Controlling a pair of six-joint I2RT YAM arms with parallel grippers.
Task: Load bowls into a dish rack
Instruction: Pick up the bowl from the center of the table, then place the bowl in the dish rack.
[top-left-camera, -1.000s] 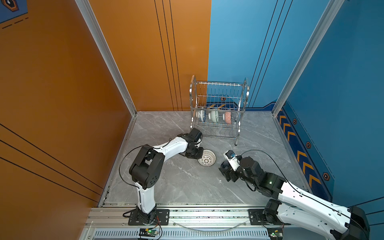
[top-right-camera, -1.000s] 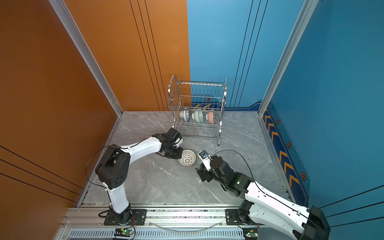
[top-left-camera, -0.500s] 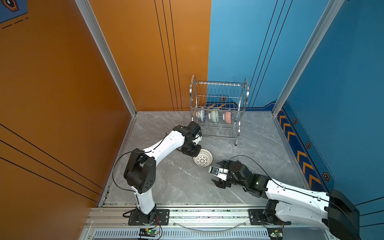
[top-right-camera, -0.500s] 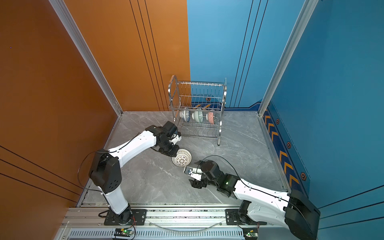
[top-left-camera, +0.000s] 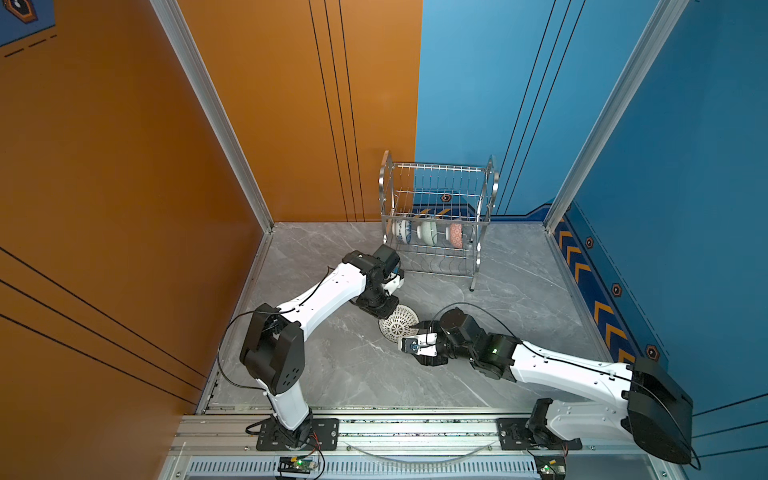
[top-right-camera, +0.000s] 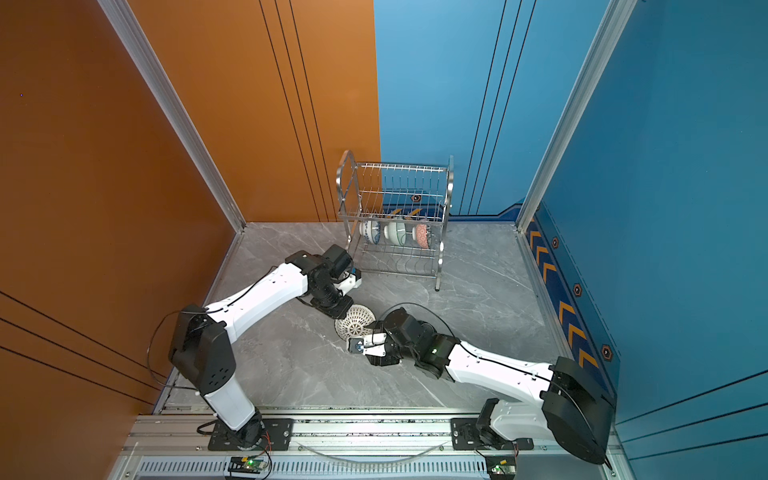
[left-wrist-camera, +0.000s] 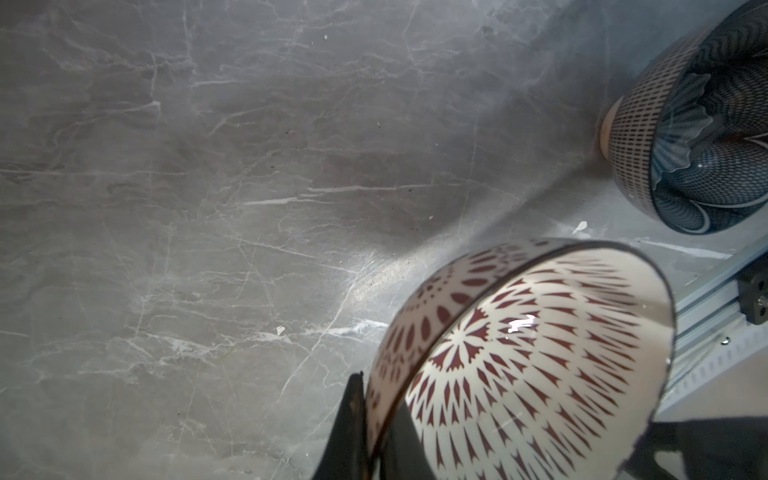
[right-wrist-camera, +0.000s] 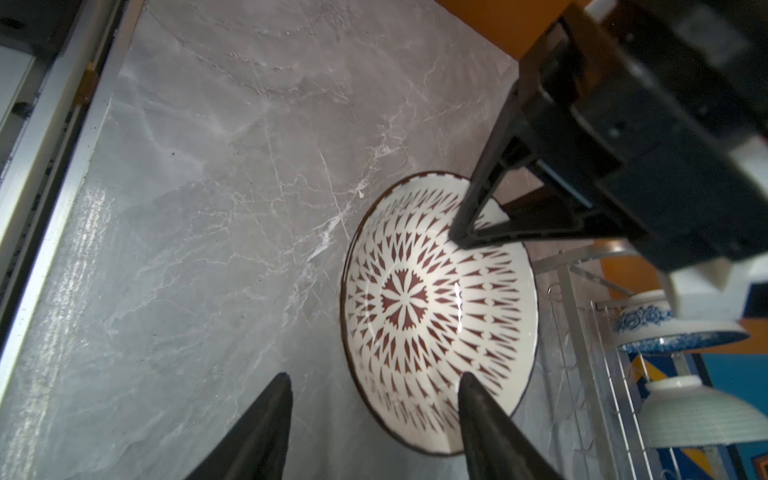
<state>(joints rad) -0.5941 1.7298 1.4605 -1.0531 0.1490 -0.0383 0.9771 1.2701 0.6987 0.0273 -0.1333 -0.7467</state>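
Note:
My left gripper (left-wrist-camera: 376, 411) is shut on the rim of the white lattice-patterned bowl (top-left-camera: 399, 328), one finger inside and one outside, holding it tilted on edge just over the floor. My right gripper (right-wrist-camera: 376, 380) is open at the opposite rim of this bowl (right-wrist-camera: 440, 316), which passes between its fingers without visible contact. The dish rack (top-left-camera: 436, 208) stands at the back; its lower tier holds the blue-floral (top-left-camera: 402, 231), mint (top-left-camera: 429, 232) and reddish (top-left-camera: 456, 236) bowls on edge. A dark navy bowl (left-wrist-camera: 706, 145) shows only in the left wrist view.
The grey marble floor (top-left-camera: 332, 365) is walled by an orange panel on the left and blue panels at the back and right. An aluminium rail (top-left-camera: 395, 428) with both arm bases runs along the front edge. The rack's upper tier (top-right-camera: 395, 195) holds nothing.
The right arm has swung low and leftward to the lattice bowl, and its jaws have narrowed. The left arm has shifted the held bowl slightly toward the front.

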